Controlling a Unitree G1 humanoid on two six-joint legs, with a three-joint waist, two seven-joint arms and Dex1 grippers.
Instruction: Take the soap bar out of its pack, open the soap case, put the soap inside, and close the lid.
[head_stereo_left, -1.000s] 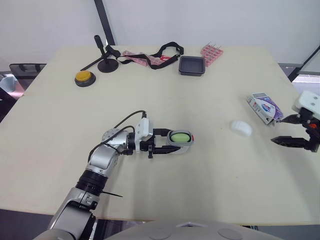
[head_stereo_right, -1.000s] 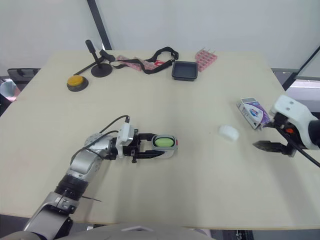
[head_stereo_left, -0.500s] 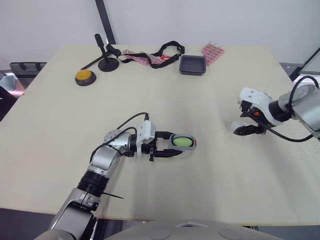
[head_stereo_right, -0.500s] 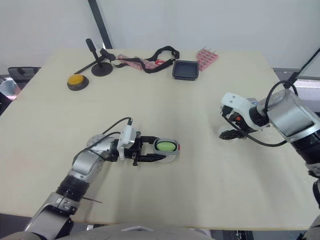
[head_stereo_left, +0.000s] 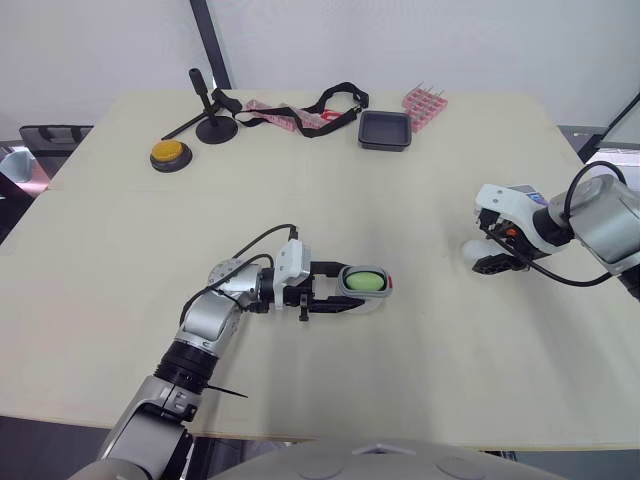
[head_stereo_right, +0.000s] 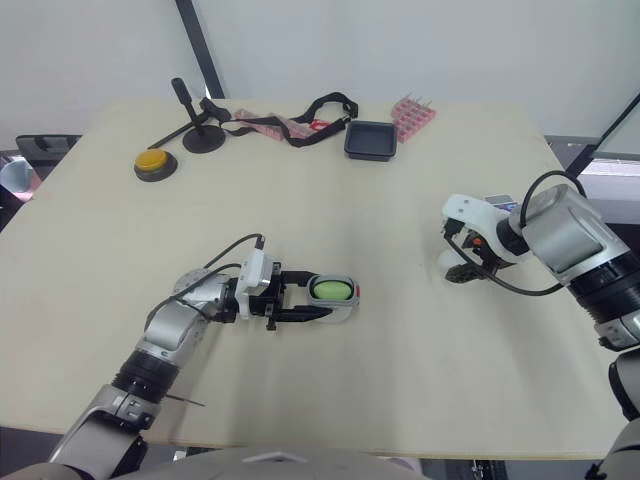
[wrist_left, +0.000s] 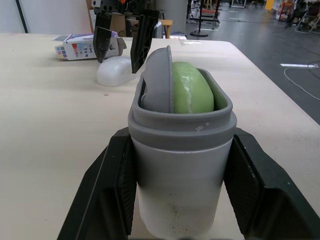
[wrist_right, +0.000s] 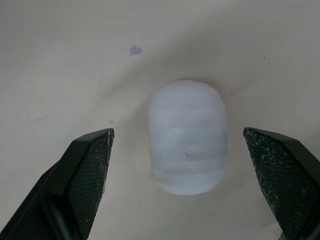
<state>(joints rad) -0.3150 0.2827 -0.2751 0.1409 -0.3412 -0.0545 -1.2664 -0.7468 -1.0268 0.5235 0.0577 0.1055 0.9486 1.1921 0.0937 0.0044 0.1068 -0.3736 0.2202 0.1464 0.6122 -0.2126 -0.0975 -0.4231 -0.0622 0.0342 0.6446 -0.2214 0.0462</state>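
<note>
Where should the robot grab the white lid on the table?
Its two long sides, from straight above. The white lid lies flat on the table and is narrower across than along, and the open right gripper hangs over it, one finger each side.

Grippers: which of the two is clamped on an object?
The left gripper, shut on the grey soap case with green soap inside. The right gripper is open, fingers either side of the white lid.

Lab or workshop hall (bare grey floor (wrist_left: 280, 47), equipment stands (wrist_left: 201, 20)) beyond the pale worktable (head_stereo_left: 400, 200).
</note>
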